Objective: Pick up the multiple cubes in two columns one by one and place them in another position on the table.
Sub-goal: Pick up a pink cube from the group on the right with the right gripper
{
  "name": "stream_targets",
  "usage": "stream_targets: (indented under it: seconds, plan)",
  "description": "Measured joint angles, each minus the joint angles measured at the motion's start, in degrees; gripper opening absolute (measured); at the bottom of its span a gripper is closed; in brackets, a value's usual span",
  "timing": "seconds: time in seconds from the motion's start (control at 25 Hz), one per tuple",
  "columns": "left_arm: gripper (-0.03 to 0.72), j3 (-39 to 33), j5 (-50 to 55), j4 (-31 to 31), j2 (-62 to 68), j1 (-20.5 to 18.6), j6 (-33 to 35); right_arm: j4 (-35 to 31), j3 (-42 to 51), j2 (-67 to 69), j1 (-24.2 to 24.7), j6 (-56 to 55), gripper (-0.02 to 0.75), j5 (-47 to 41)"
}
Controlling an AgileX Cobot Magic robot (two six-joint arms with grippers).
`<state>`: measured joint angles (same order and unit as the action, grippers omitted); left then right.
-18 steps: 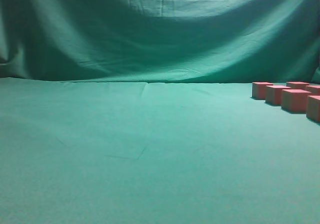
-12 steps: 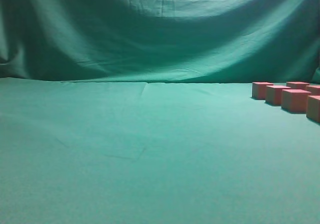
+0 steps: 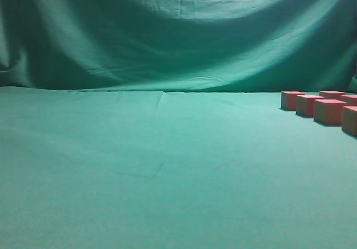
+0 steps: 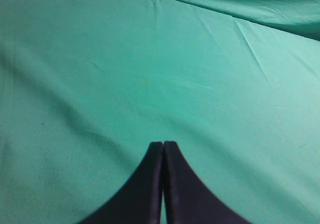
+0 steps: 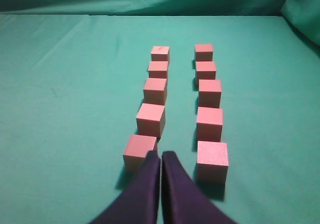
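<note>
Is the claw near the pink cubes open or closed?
Closed: the right gripper has its two dark fingers pressed together with nothing between them, above the cubes.

Ten pink cubes (image 5: 159, 90) sit flat in two straight columns of five on my green table (image 5: 60, 108), near its right edge, running toward the far edge. Cubes within a column nearly touch.

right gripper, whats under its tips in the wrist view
The shut right gripper overlaps the nearest cube of the left column, hiding its near right corner. Beside that cube lies green table; the cloth directly beneath the fingers is covered.
</note>
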<state>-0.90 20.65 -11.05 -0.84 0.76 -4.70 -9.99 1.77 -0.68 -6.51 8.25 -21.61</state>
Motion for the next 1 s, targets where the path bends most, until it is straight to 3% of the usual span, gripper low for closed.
stream_targets:
  seconds: [0.56,0.8,1.0]
  plan:
    - [0.000,0.00,0.00,0.00,0.00,0.00,0.00,0.21,0.00,0.00,0.00,1.37,0.000,1.01]
    - [0.000,0.00,0.00,0.00,0.00,0.00,0.00,-14.65,0.00,0.00,0.00,1.28,0.000,15.80]
    - [0.000,0.00,0.00,0.00,0.00,0.00,0.00,-16.83,-0.49,0.00,0.00,1.41,0.000,20.63]
